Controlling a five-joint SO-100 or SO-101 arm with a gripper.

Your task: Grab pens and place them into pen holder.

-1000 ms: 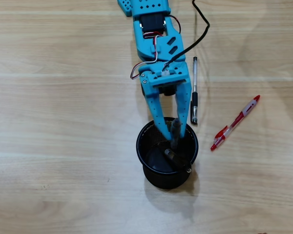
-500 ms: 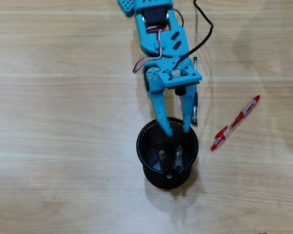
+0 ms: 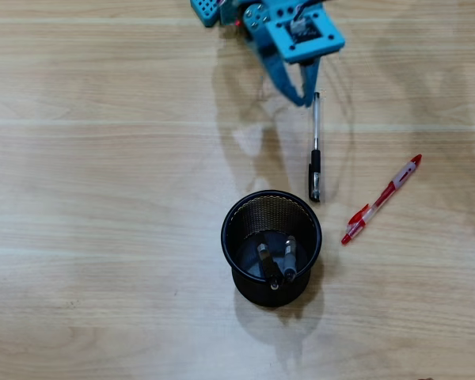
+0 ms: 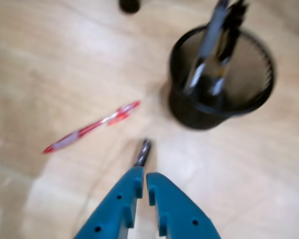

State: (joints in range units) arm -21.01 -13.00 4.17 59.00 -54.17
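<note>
My gripper (image 3: 302,98) hangs at the far edge of the overhead view, fingers nearly together, holding nothing; two pens (image 3: 277,263) stand in the pen holder (image 3: 245,218); a black pen (image 3: 315,150) lies just beyond its rim; the red pen (image 3: 381,199) lies to the right.

We see a pale wood-grain worktop (image 3: 103,198), a black wire-mesh pen holder (image 3: 245,218) with a dark inside, two black-and-clear pens (image 3: 275,261) in it, another black-and-clear pen (image 3: 315,154) on the wood, a red-and-clear pen (image 3: 382,198) with white, and a bright blue hand (image 3: 299,93)
</note>
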